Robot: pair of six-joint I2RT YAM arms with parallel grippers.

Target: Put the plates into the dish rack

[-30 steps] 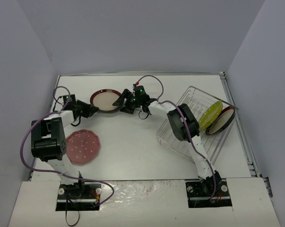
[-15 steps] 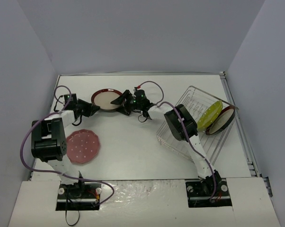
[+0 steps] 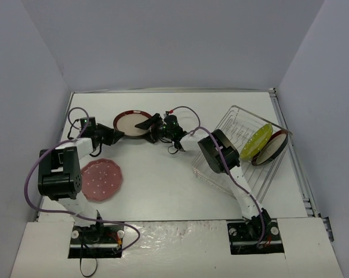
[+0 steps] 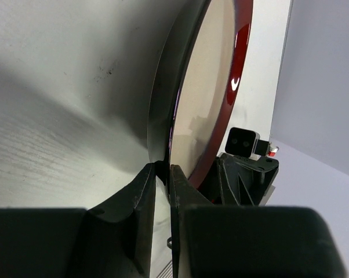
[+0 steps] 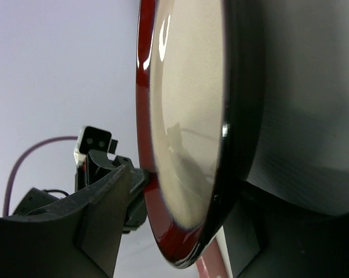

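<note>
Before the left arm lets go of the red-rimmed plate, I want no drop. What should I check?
1. Left gripper clamped on rim of red-rimmed plate: ok.
2. Right gripper straddling opposite rim: ok.
3. Right gripper closed firmly: cannot tell.
4. Dish rack has room beside yellow-green plate: ok.
5. Pink plate lies apart from the handover: ok.

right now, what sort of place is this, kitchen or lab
Probably a robot test cell: plain grey wall panels box in a white table, a white-and-black left arm and right arm are bolted at its near edge, and a square silver wire dish rack sits on it.
</note>
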